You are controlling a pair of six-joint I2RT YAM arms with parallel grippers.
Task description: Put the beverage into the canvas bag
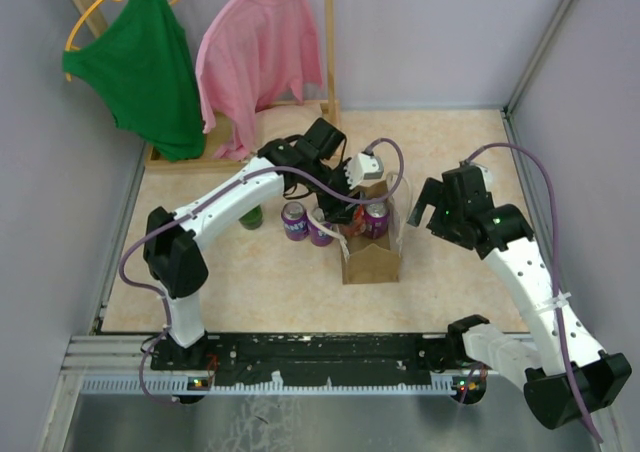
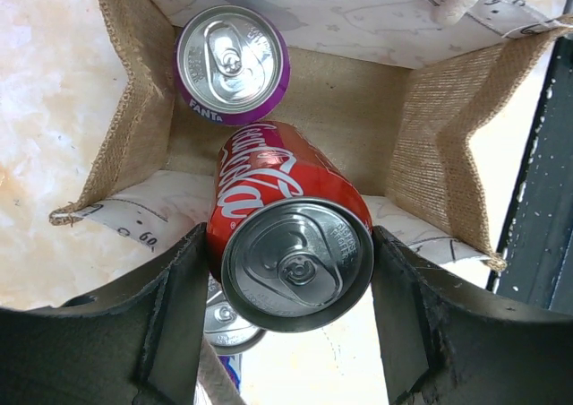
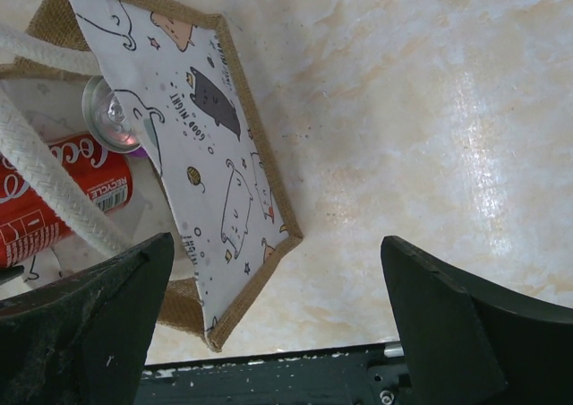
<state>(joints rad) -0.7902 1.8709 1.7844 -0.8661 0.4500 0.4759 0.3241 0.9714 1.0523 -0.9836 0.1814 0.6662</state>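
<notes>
The canvas bag [image 1: 371, 259] stands upright in the middle of the table, with burlap walls [image 2: 440, 145] and a cartoon-print lining [image 3: 224, 181]. My left gripper [image 1: 350, 204] is over the bag's mouth, shut on a red Coca-Cola can [image 2: 288, 235]. The can is tilted, with its lower end down inside the bag. It also shows in the right wrist view [image 3: 54, 194]. A purple Fanta can [image 2: 233, 63] stands upright inside the bag. My right gripper [image 1: 425, 212] hangs just right of the bag, open and empty [image 3: 277, 324].
Two purple cans [image 1: 294, 220] [image 1: 320, 228] and a green one [image 1: 251, 216] stand left of the bag. A rack at the back holds a green top [image 1: 140, 62] and a pink top [image 1: 255, 62]. White rope handles [image 3: 54, 185] cross the bag's mouth.
</notes>
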